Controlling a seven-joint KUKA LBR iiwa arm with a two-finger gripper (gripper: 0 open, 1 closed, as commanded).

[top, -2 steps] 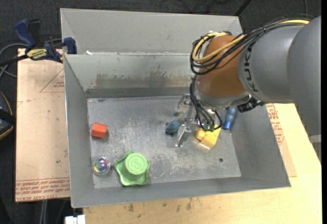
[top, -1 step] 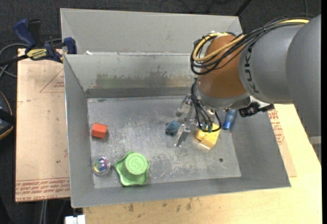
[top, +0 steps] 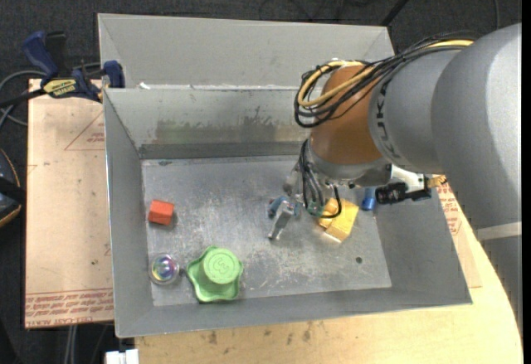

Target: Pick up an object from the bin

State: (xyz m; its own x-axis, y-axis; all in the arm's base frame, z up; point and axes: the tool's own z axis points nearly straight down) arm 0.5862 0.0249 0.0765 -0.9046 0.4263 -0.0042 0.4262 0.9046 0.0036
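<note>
The tool point(top: 280, 220) is low over the floor of the bin point(top: 216, 188), a little right of the middle and about midway between the far wall and the near wall. Whether it is open or closed I cannot tell, since the orange wrist cover point(top: 348, 134) and its cables point(top: 319, 89) crowd over it. I see nothing gripped in it.

The nearest thing is a yellow block point(top: 340, 223), just beside the tool on the side towards the bin's right wall and partly tucked under the wrist. Its long axis appears to run on a slant, from the near-left up towards the far-right. In my judgement this is the likeliest candidate, and the coming move turns on that offset: the tool would have to shift towards the right wall to get over the block, then square itself across the slanted axis.

The other things, save a small blue one just right of the yellow block, lie well apart, towards the left wall. An orange-red cube point(top: 161, 213) sits by itself. In the near-left corner a small glassy ball point(top: 164, 269) lies just beside a green scalloped lid point(top: 216, 274).

No brand or label can be read on any of them. A dark marking on the grey arm is cut off by the cables and is not legible.
</note>
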